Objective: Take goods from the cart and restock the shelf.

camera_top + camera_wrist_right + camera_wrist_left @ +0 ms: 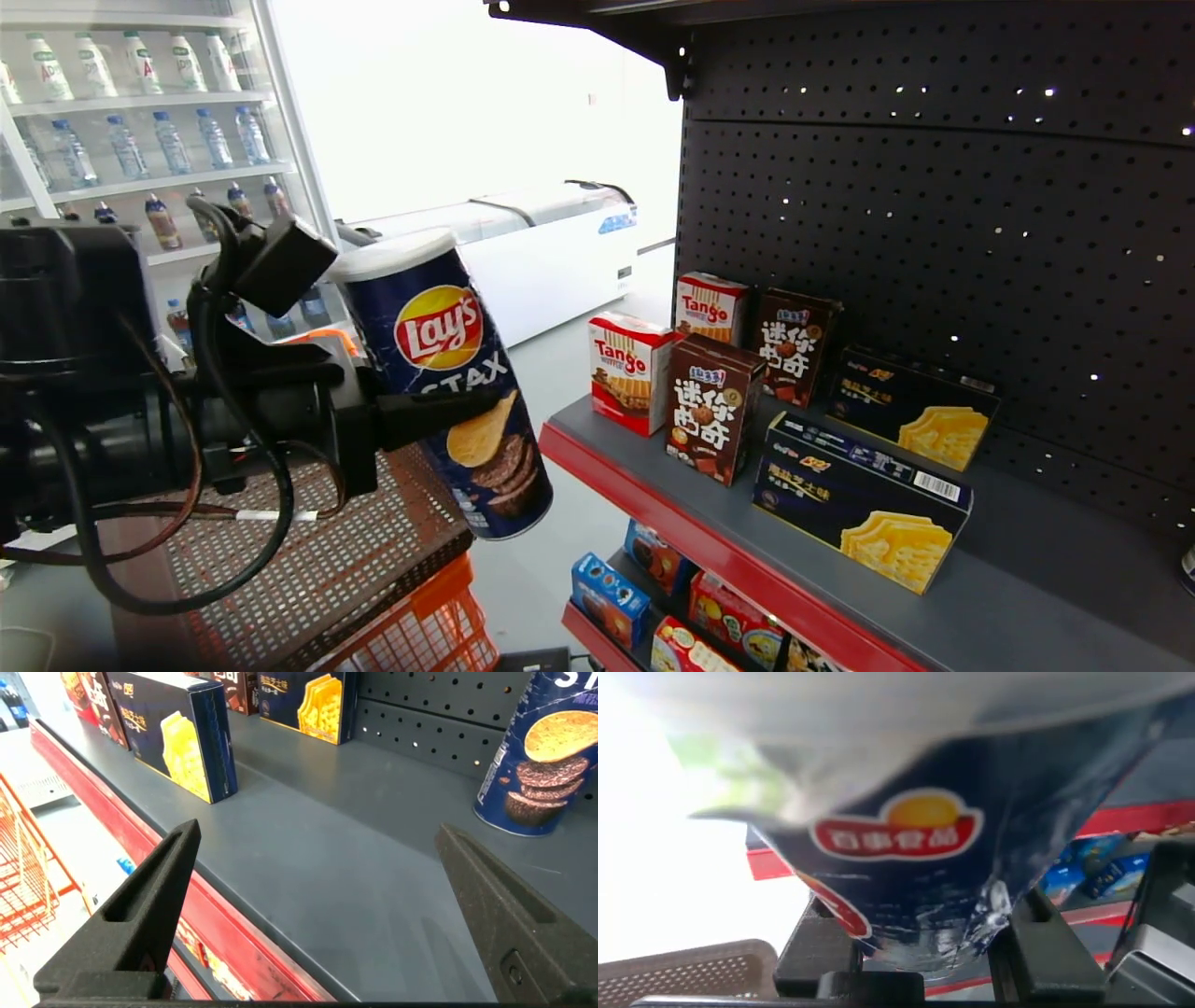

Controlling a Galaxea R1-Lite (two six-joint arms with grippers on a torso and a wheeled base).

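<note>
The chip can (439, 327) is hanging over the cart (373, 560), just left of the shelf (1027, 579), its long axis leaning: lid up and leftward, base down toward the shelf. The left gripper (453, 406) is pinching the can's middle between its fingers (429, 413). The right gripper (318, 840) is hovering above the shelf, fingers spread wide.

We count two chip cans: one can (439, 327) held off the shelf (1027, 579), another can (537, 751) standing on it. On that shelf we also count six boxes: two red-and-white boxes (627, 373) (711, 306), two brown boxes (711, 420) (794, 345) and two flat dark-blue boxes (864, 499) (910, 406). The shelf below holds at least four more packs (609, 597); we cannot count the rest. Bottles (121, 145) fill the cooler (140, 101) behind, too many to count.
</note>
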